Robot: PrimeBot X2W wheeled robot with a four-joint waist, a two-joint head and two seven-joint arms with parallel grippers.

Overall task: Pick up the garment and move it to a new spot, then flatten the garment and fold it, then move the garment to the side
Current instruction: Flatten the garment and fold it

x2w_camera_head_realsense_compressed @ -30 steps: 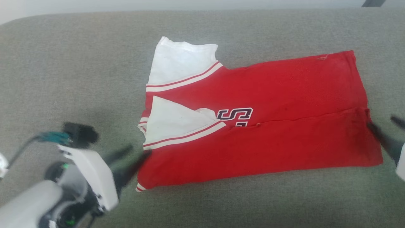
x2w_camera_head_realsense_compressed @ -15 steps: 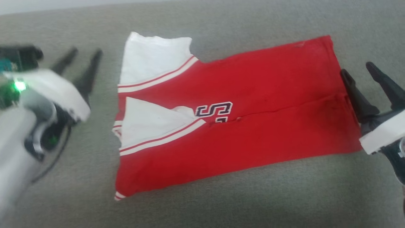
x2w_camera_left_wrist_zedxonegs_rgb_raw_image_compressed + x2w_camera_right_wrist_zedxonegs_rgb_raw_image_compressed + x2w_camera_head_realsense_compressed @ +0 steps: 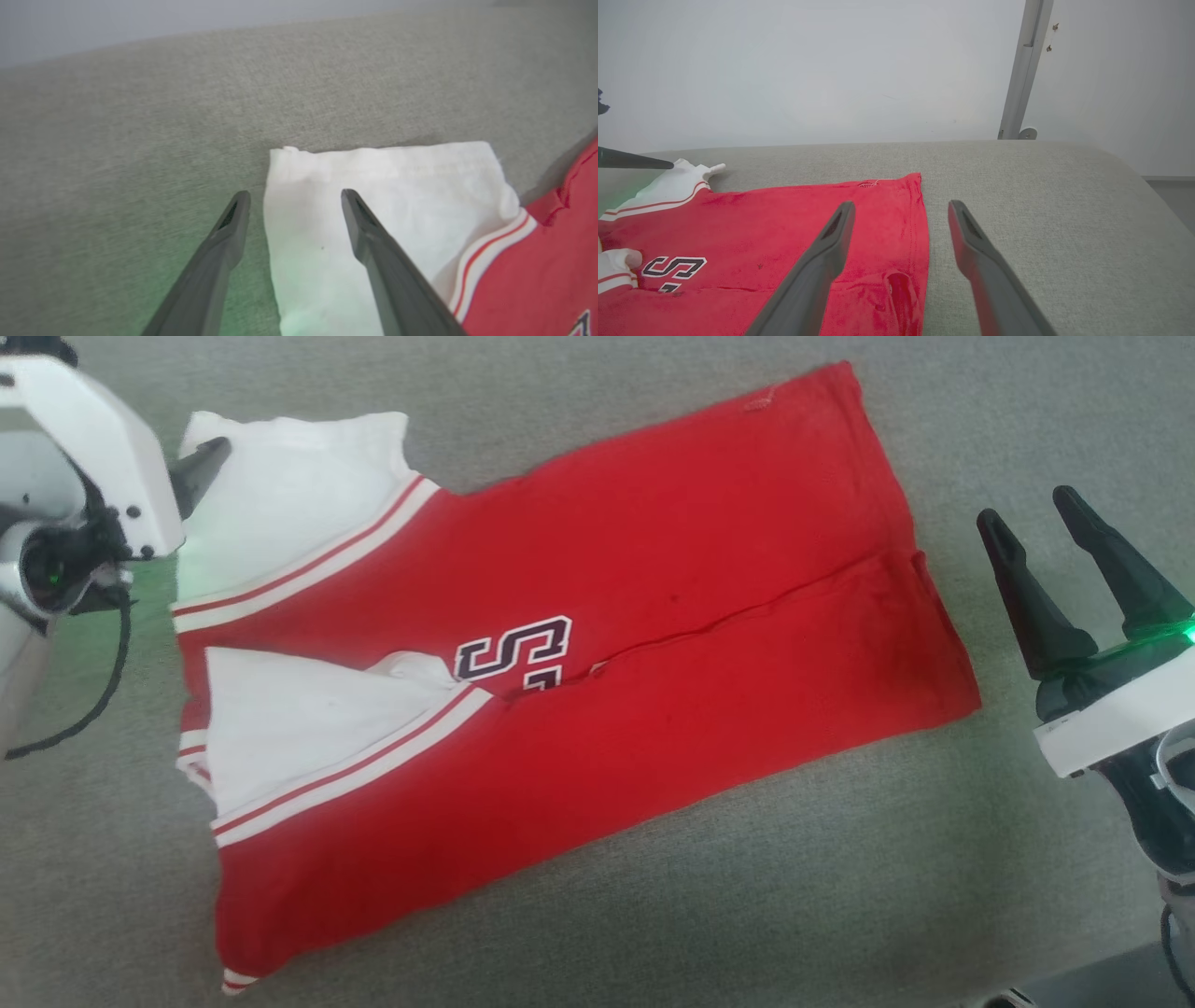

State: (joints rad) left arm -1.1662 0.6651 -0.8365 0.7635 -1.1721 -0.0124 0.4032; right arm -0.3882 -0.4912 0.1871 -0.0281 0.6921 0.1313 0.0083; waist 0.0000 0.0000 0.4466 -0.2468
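The garment (image 3: 672, 551) is soft, matt knit cloth, with a faintly fuzzy red body and smoother white sleeves. Beneath it, the grey surface (image 3: 747, 896) is coarse woven upholstery. The right gripper (image 3: 1027, 509) has dull dark plastic fingers and a smooth white plastic housing. The pole (image 3: 1024, 70) at upper right looks like satin painted metal.
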